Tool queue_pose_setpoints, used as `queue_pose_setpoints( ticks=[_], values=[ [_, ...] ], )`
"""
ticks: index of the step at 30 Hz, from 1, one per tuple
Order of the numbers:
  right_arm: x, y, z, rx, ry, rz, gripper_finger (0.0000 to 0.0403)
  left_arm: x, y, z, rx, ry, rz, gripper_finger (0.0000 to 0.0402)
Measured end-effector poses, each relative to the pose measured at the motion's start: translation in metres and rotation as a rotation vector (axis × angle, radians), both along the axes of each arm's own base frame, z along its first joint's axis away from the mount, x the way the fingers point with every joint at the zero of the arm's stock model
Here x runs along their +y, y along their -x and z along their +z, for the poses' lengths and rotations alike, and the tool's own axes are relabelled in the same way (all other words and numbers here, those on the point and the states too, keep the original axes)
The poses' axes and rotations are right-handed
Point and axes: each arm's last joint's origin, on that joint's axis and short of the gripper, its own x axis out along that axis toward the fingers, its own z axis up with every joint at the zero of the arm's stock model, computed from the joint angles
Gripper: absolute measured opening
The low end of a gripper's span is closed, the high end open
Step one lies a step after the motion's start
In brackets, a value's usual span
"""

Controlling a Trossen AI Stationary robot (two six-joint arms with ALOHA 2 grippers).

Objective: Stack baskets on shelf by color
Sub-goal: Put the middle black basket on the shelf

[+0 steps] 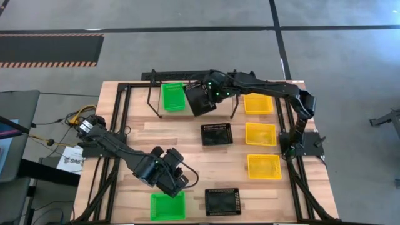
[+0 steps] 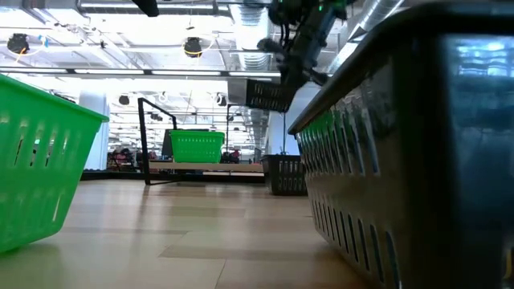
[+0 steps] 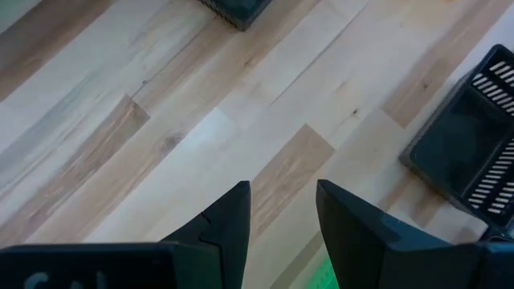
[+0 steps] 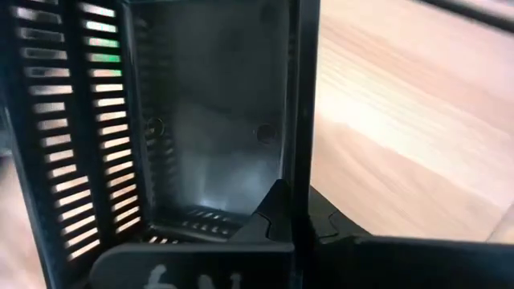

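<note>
The shelf (image 2: 233, 167) stands at the table's far edge, and a green basket (image 1: 173, 97) sits on its left part. Just right of that basket my right gripper (image 1: 211, 94) is shut on a black basket (image 1: 200, 98), which hangs tilted above the shelf (image 2: 269, 95). Near the table's front, my left gripper (image 1: 172, 170) stands open over bare wood (image 3: 283, 193), just above and beyond a second green basket (image 1: 167, 205). My right gripper pinches one side wall (image 4: 301, 120) of the black basket, one finger inside the basket and one outside. The fingers come slanting down from the table's right. The basket is lifted clear and tilted, its open top turned partly toward the gripper.
Two more black baskets rest on the table, one at mid-table (image 1: 217, 134) and one at the near edge (image 1: 223, 201). Three yellow baskets (image 1: 258, 103) (image 1: 260, 133) (image 1: 264, 165) lie in a column along the right side. Bare wood lies left of centre.
</note>
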Motion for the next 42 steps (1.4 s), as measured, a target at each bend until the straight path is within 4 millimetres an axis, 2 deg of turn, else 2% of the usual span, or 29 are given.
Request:
queue_pose_setpoints(
  ticks=[8,17,28,33,42],
  values=[
    [-0.013,0.006,-0.029,0.012,-0.039,-0.089,0.0003,0.000,0.000,0.000,0.000,0.000,0.000,0.0130],
    [-0.030,0.005,-0.031,-0.091,-0.015,-0.144,0.0003,0.000,0.000,0.000,-0.001,0.000,0.001,0.0130],
    [-0.025,0.007,-0.048,-0.048,-0.014,-0.135,0.0003,0.001,-0.001,0.000,-0.014,0.006,0.034,0.0130],
    [-0.024,0.010,-0.062,-0.027,-0.016,-0.149,0.0003,0.001,-0.001,0.000,-0.020,0.012,0.050,0.0130],
    [-0.027,0.008,-0.067,-0.084,0.002,-0.151,0.0003,0.001,-0.001,0.000,-0.026,0.022,0.071,0.0130]
  ],
)
